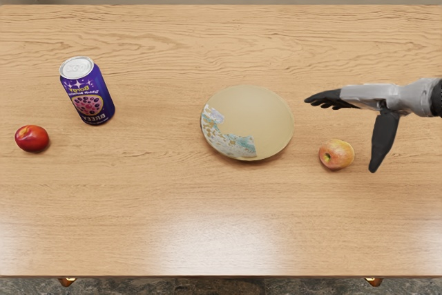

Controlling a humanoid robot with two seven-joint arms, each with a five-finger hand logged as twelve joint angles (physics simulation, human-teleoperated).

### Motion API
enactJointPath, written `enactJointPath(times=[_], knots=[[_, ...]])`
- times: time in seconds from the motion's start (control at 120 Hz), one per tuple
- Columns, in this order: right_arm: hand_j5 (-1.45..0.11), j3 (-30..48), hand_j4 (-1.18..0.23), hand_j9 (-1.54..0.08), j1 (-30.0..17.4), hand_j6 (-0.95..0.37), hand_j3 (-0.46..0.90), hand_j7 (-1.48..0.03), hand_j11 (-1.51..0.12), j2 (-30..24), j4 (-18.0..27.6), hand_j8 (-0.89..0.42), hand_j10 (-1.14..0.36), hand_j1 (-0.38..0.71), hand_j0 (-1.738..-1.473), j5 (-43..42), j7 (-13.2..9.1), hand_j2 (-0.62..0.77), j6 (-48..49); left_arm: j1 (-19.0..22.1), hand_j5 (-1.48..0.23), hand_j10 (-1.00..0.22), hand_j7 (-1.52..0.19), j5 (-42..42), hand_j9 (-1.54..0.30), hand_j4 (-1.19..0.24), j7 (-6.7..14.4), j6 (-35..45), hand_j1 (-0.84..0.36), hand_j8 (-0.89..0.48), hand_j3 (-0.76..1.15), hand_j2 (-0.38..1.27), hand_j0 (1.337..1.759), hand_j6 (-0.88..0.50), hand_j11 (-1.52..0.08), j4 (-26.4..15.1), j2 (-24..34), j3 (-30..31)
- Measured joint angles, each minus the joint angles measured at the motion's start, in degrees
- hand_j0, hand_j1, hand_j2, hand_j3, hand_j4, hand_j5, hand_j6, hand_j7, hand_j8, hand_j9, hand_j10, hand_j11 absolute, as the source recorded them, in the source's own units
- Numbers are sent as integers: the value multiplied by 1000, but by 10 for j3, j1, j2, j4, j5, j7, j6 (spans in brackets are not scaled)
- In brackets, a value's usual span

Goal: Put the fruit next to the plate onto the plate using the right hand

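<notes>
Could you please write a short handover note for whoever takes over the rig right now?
Right hand: open, fingers spread, holding nothing, just up and right of the apple in the picture.
Left hand: out of view.
The apple lies on the table right of the plate, not touching it. The plate holds no fruit.
A red fruit and a can sit far left.
Done: nothing grasped yet.
Left: grasp the apple and set it on the plate.

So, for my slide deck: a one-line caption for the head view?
Open right robot hand hovers near the apple beside the plate; purple can and red fruit at far left.
</notes>
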Motion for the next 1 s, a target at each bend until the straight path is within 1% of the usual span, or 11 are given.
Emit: enactJointPath(times=[0.083,0.175,0.275,0.417,0.5,0.592,0.75,1.0], knots=[[-76,-1,-63,-75,-19,-65,0,-75,-75,-2,8,-64,-62,-282,-1658,-33,26,-10,-50,0,-318,-245,-318,0,-318,-245,0,0,55,-245,0,49,1658,-245,-318,0,0,0],[-78,-3,-65,-78,-41,-68,0,-77,-77,-3,12,-66,-64,-280,-1658,-64,48,-10,-99,0,-318,-245,-318,0,-318,-245,0,0,55,-245,0,49,1658,-245,-318,0,0,0],[-85,-4,-72,-85,-62,-74,0,-84,-85,-1,13,-72,-70,-274,-1658,-92,63,-11,-134,0,-318,-245,-318,0,-318,-245,0,0,55,-245,0,49,1658,-245,-318,0,0,0],[-129,-5,-106,-129,-84,-108,0,-128,-129,3,13,-106,-104,-234,-1658,-108,70,-17,-157,0,-318,-245,-318,0,-318,-245,0,0,55,-245,0,49,1658,-245,-318,0,0,0],[-173,-5,-139,-173,-101,-142,0,-172,-172,6,12,-140,-138,-194,-1658,-121,81,-23,-174,0,-318,-245,-318,0,-318,-245,0,0,55,-245,0,49,1658,-245,-318,0,0,0],[-205,-5,-164,-204,-122,-167,0,-204,-204,13,12,-165,-163,-164,-1658,-141,88,-28,-193,0,-318,-245,-318,0,-318,-245,0,0,55,-245,0,49,1658,-245,-318,0,0,0],[-247,-11,-197,-247,-141,-200,0,-246,-247,24,8,-198,-195,-125,-1658,-161,90,-34,-207,0,-318,-245,-318,0,-318,-245,0,0,55,-245,0,49,1658,-245,-318,0,0,0],[-331,-26,-261,-331,-147,-263,0,-330,-330,44,-8,-261,-259,-48,-1658,-175,88,-46,-231,0,-318,-245,-318,0,-318,-245,0,0,55,-245,0,49,1658,-245,-318,0,0,0]])
